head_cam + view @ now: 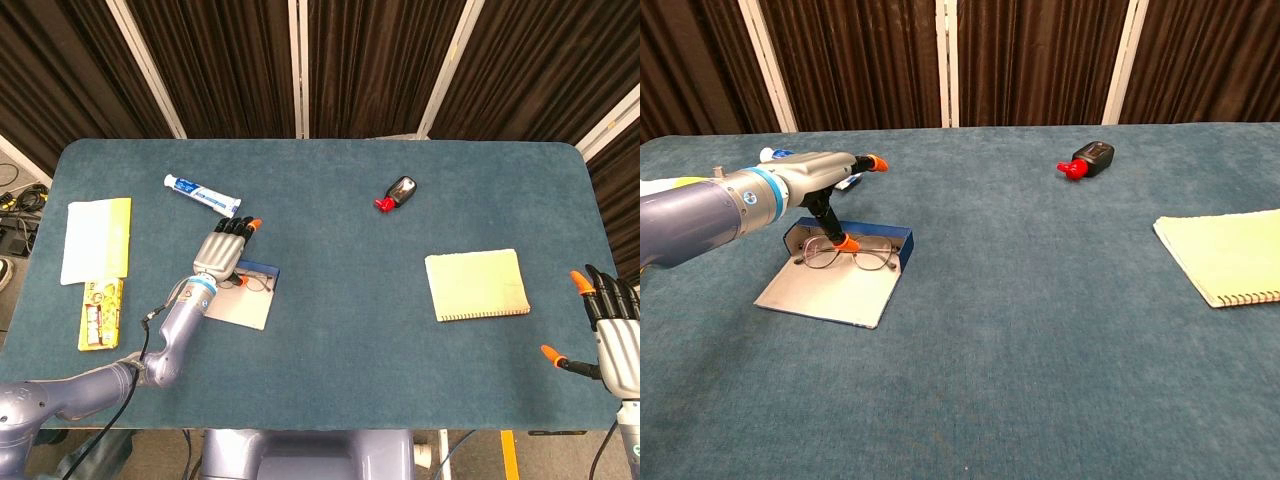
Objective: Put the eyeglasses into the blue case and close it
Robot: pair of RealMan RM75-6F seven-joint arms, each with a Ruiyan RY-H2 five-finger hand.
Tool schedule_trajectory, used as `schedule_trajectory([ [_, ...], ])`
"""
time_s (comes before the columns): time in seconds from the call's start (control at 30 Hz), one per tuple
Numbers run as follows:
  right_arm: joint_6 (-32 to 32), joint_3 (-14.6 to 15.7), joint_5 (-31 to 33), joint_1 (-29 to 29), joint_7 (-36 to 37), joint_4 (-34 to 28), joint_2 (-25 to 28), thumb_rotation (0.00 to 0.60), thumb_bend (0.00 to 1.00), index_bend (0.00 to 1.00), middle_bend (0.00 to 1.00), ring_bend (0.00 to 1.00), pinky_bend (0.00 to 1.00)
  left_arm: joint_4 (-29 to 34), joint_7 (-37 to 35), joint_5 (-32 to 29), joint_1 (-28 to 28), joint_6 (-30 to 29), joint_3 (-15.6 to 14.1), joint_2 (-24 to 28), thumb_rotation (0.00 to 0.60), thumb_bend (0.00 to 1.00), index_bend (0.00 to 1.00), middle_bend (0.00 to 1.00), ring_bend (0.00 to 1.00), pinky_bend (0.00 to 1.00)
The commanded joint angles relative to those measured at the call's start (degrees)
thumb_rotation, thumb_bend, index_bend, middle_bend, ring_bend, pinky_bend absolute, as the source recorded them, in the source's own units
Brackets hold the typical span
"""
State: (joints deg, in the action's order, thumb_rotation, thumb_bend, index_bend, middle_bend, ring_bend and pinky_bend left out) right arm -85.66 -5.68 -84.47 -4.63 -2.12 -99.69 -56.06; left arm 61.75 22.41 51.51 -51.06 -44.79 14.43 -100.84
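1. One pair of eyeglasses (845, 257) lies inside the open blue case (830, 290), close against its raised blue back wall, lenses resting on the grey lining.
2. The left hand (815, 175) hovers over the case. An orange-tipped thumb points down to the frame near its bridge; whether it touches or pinches the frame cannot be told. The other fingers (240, 227) are extended beyond the case.
3. Judgement: the placing step appears nearly complete; closing is not yet done. The next move calls for clearing the thumb from the frame, then folding the flat panel over without catching the glasses.
4. The right hand (612, 335) hangs at the table (340, 330) edge, fingers spread, holding nothing.
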Motion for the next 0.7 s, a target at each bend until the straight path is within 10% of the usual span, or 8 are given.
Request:
schedule_trajectory([
  [0.03, 0.0, 0.0, 0.0, 0.0, 0.0, 0.0, 0.0, 0.600, 0.00, 0.00, 0.00, 0.00, 0.00, -0.3, -0.6, 0.3, -0.1, 0.2, 0.0, -0.1, 0.600, 0.20, 0.00, 0.00, 0.00, 0.00],
  [0.7, 0.1, 0.1, 0.1, 0.0, -0.1, 0.2, -0.1, 0.600, 0.00, 0.00, 0.00, 0.00, 0.00, 3.5, -4.9, 2.7, 4.2, -0.3, -3.5, 4.8, 0.600, 0.20, 0.00, 0.00, 0.00, 0.00],
])
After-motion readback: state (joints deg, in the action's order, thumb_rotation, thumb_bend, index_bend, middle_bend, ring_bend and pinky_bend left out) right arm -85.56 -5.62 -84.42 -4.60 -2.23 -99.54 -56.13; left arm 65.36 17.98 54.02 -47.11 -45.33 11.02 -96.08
